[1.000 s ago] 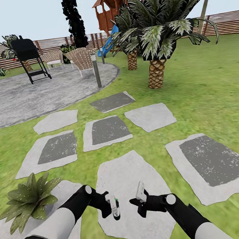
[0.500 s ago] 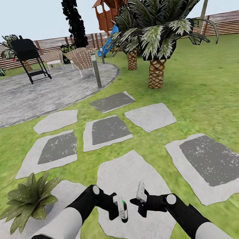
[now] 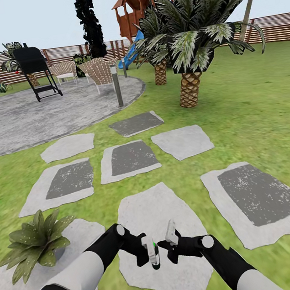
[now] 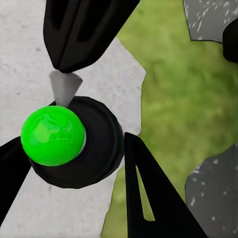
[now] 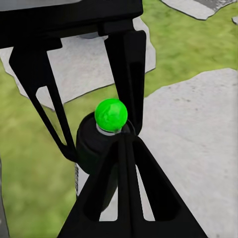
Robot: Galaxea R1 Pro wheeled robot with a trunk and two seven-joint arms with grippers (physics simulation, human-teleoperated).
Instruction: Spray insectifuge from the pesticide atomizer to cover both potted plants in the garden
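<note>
In the garden, the robot's left hand (image 3: 150, 253) grips the pesticide atomizer (image 3: 153, 253) upright over a pale stepping stone (image 3: 150, 218), low in the head view between the two arms. The left wrist view shows the bottle's dark cap and bright green mark (image 4: 53, 135) from above, with black fingers (image 4: 148, 193) pressed against the cap on either side. The right hand (image 3: 171, 242) sits just beside the bottle, its fingers drawn together with nothing held between them; the right wrist view looks past those fingers (image 5: 126, 198) to the atomizer's green mark (image 5: 111, 114) and the left hand's frame around it. One potted plant (image 3: 36, 241), a spiky green rosette, stands on another pale stepping stone to the left of the left arm. Beyond lie more stepping stones, a round grey patio (image 3: 44, 115), a grey bollard light (image 3: 117, 85), palms (image 3: 185, 38) and a brown slat fence (image 3: 276, 27).
</note>
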